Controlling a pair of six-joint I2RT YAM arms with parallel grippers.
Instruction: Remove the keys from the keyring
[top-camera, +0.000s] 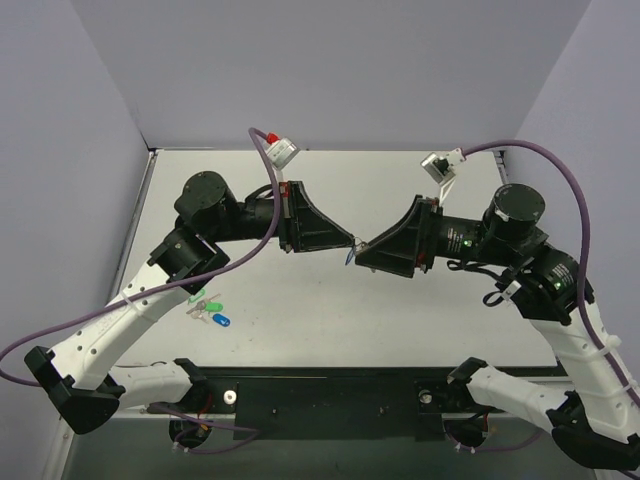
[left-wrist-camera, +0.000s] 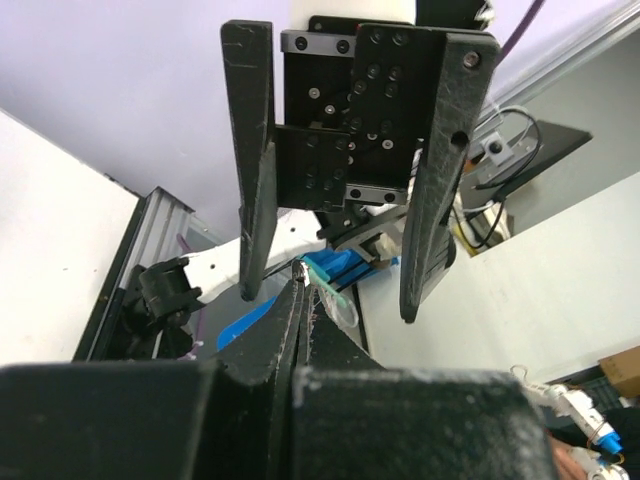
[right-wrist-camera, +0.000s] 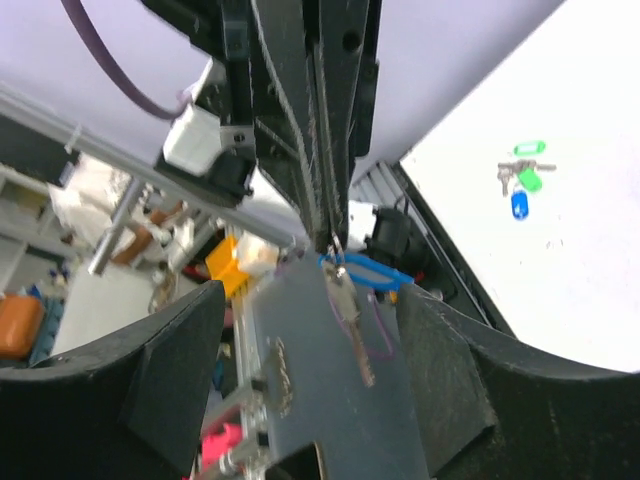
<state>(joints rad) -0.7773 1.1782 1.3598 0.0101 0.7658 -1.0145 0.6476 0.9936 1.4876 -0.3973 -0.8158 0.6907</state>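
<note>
Both grippers meet above the middle of the table. My left gripper (top-camera: 349, 246) (left-wrist-camera: 302, 276) is shut on the thin metal ring of the keyring (right-wrist-camera: 365, 272), whose light-blue tag (left-wrist-camera: 336, 298) sticks out beside the fingertips. In the right wrist view, a small silver key (right-wrist-camera: 349, 322) hangs down from that ring, just below the left gripper's closed tips. My right gripper (top-camera: 363, 251) (right-wrist-camera: 310, 292) faces it, open. Its two fingers (left-wrist-camera: 255, 170) stand wide on either side of the key without touching it. From above, only a blue sliver of the keyring (top-camera: 348, 258) shows between the tips.
A bunch of green and dark blue tags with small keys (top-camera: 208, 308) (right-wrist-camera: 522, 180) lies on the white table (top-camera: 330, 320) near the left arm. Pale walls close the table in on the left, back and right.
</note>
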